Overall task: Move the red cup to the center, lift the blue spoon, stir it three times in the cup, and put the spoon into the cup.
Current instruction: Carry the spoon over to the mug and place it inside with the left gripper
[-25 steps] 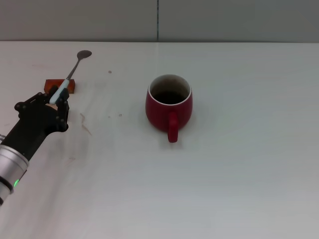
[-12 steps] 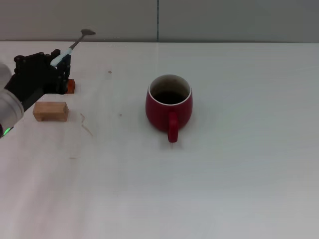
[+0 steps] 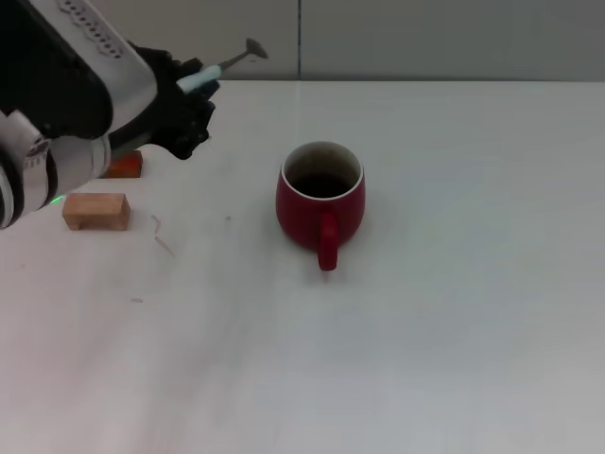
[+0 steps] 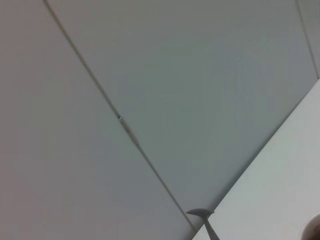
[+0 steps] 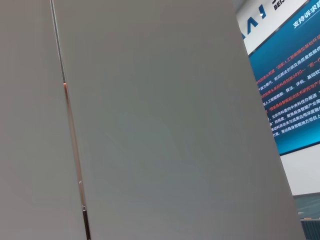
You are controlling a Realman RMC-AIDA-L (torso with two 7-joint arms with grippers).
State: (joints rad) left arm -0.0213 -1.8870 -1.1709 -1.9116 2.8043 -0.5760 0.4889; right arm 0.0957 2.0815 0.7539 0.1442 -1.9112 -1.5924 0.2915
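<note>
The red cup (image 3: 320,200) stands upright near the middle of the white table, its handle turned toward the near edge. High above the table's far left, my left gripper (image 3: 192,87) is shut on the pale handle of the blue spoon (image 3: 225,64). The spoon's grey neck and bowl stick out to the right, up and left of the cup. In the left wrist view only the spoon's bowl and part of its neck show at the wall's foot. The right gripper is out of view; its wrist camera faces a wall.
A red-orange block (image 3: 125,166) lies at the far left, partly behind my left arm. A tan wooden block (image 3: 95,210) sits just in front of it. The grey wall runs along the table's far edge.
My left gripper has risen from the table and swung right toward the cup, carrying the spoon off the red-orange block. The tan block, hidden before, is now uncovered. The cup has stayed still.
</note>
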